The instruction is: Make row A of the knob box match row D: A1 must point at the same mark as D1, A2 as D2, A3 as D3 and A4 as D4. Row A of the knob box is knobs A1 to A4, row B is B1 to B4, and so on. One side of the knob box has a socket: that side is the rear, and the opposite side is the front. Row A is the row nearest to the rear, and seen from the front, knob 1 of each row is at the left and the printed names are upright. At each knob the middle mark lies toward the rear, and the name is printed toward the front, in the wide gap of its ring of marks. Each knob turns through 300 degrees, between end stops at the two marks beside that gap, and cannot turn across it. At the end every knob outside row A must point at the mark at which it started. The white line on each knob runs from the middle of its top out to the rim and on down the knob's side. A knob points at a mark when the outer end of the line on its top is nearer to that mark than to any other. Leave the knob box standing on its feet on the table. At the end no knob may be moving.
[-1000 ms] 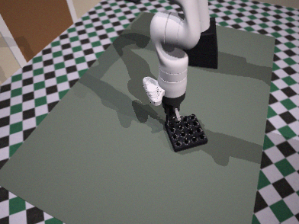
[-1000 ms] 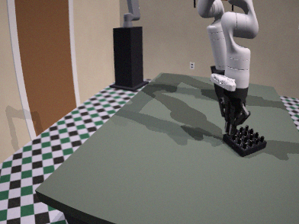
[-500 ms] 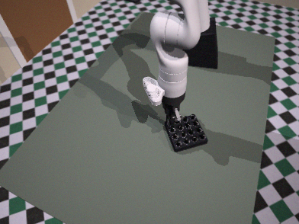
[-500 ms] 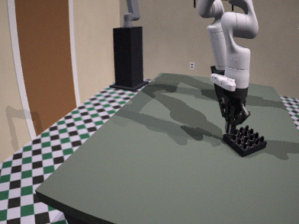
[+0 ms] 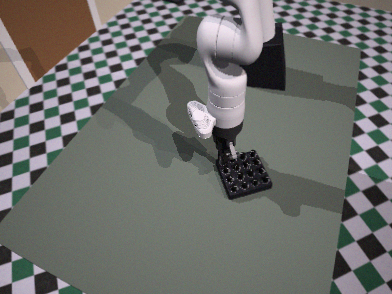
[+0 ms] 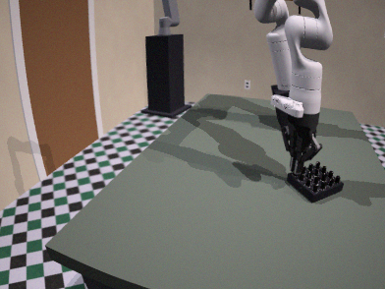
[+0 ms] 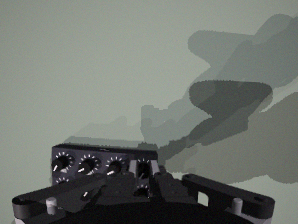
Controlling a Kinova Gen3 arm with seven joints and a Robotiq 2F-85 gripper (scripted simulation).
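Note:
The black knob box [image 5: 245, 175] stands on its feet on the green table, right of the middle. It also shows in the exterior view [image 6: 315, 183] and in the wrist view [image 7: 107, 165], where one row of knobs with white lines is visible along its far edge. My gripper [image 5: 231, 156] points straight down over the box's corner nearest the arm. It also shows in the exterior view [image 6: 298, 169]. Its fingers are shut on a knob at the right end of the visible rows. The knob names are too small to read, so I cannot tell which knob it is.
A black pedestal [image 5: 267, 60] holds the arm's base at the table's far edge. Another black pedestal [image 6: 165, 74] stands on the checkered floor beyond the table. The table's right edge [image 5: 350, 150] is near the box.

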